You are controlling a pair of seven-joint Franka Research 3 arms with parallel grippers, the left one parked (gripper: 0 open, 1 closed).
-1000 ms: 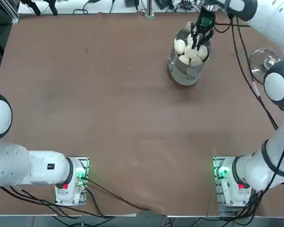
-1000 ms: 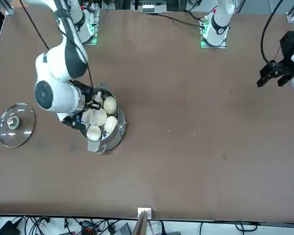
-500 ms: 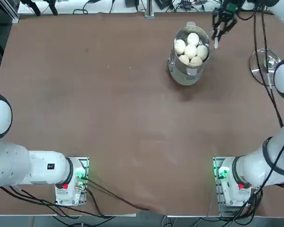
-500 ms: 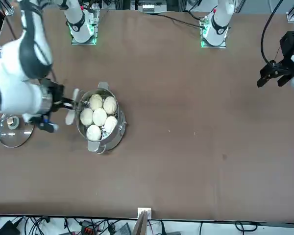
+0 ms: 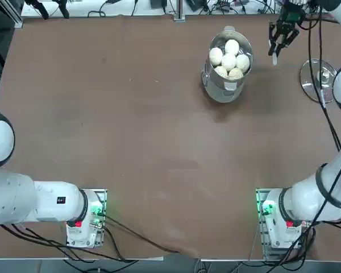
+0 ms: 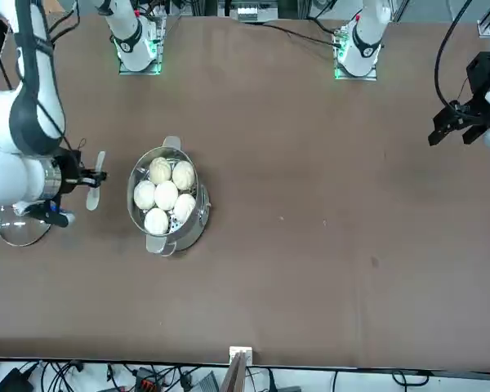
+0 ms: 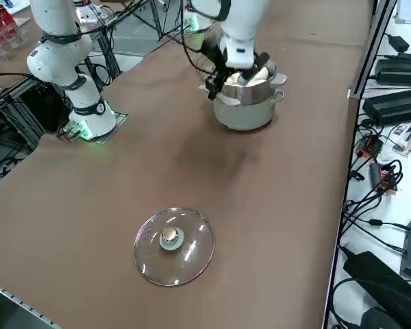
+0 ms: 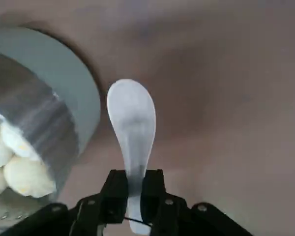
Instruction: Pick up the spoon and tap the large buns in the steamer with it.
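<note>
While the white spoon [image 8: 132, 118] is gripped by its handle in the right pincer [image 8: 134, 189], it is suspended above the table [image 5: 159, 142], beside the steamer pot.

Between the two fingers of the pincer the handle is clamped, with the oval bowl extended beyond the fingertips. The silver steamer pot [image 6: 198, 220] is seen near the pincer, on the side toward the middle of the table; inside it, round white buns [image 6: 167, 195] are clustered. Near the pincer, the knobbed glass lid [image 7: 175, 264] is laid flat on the table.
</note>
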